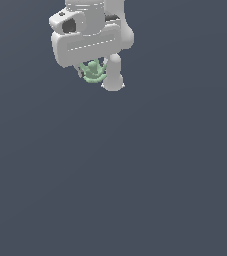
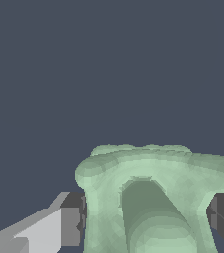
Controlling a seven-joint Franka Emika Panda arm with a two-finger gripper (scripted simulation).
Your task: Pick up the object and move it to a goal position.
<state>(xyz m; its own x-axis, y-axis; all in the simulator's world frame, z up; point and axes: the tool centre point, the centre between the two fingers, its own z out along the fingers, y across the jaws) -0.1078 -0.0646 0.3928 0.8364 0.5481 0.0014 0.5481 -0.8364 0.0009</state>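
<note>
Exterior view, upper left of the frame: the gripper [image 1: 94, 74] is clenched on the object [image 1: 92, 72], a pale green lumpy piece (likely light and rigid). Its bumpy flanks suit the fingers [image 2: 73, 226]; a tilted grip could slip.

A plain, flat dark blue-grey surface [image 1: 135, 175] fills both views; its carrying anything cannot be told.

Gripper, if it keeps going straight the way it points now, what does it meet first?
The pale green object already sits between the jaws of the gripper. Beyond it, both views show only plain dark background, so the way looks free, though depth is unclear.
</note>
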